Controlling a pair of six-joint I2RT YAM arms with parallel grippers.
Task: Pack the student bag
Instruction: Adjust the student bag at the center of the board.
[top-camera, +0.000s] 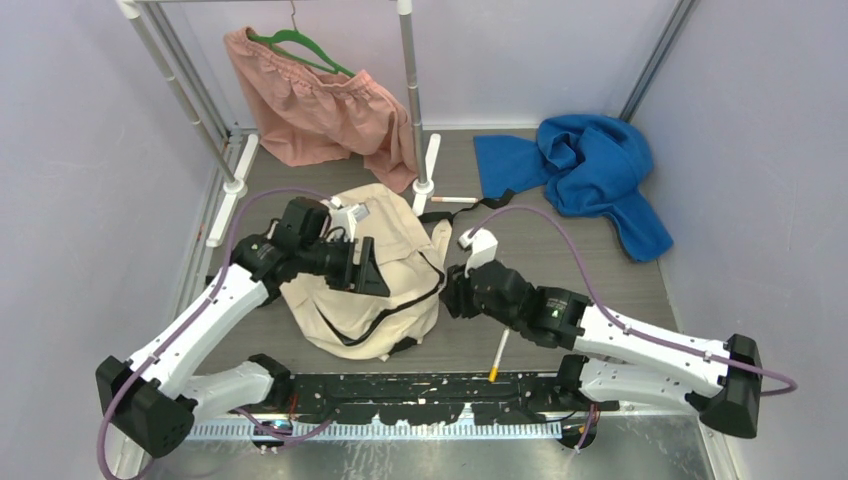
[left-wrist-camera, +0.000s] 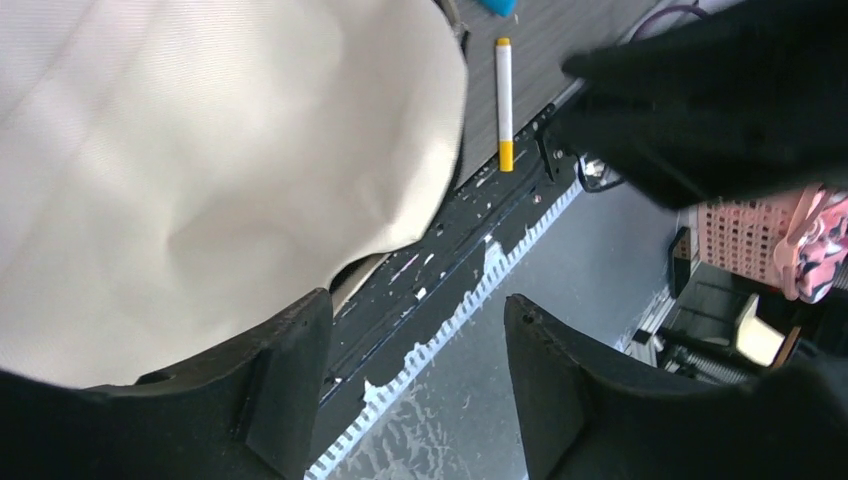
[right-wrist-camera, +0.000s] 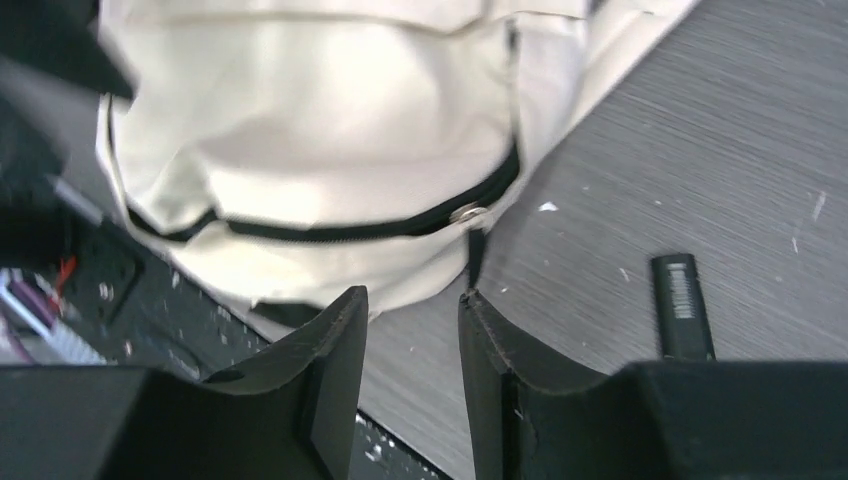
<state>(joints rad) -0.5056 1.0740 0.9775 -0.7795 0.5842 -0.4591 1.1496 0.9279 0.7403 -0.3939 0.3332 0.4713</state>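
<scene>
The cream-beige student bag (top-camera: 345, 300) lies in the middle of the table with its black zipper across it. My left gripper (top-camera: 376, 272) is open and empty, over the bag's top; in the left wrist view (left-wrist-camera: 415, 335) the bag's fabric (left-wrist-camera: 200, 150) lies beside the left finger. My right gripper (top-camera: 453, 290) is open and empty at the bag's right side. In the right wrist view (right-wrist-camera: 412, 305) the bag (right-wrist-camera: 330, 130) shows a black zipper line with a metal slider (right-wrist-camera: 468, 214). The slider's black pull hangs just above the right fingertip.
A white marker with a yellow cap (top-camera: 498, 356) lies near the front rail, also in the left wrist view (left-wrist-camera: 504, 100). A second pen (top-camera: 452, 200) lies by the rack foot. Blue fleece cloth (top-camera: 590, 170) is at the back right. A pink garment (top-camera: 320, 110) hangs on the rack. A black strap end (right-wrist-camera: 683, 300) lies right.
</scene>
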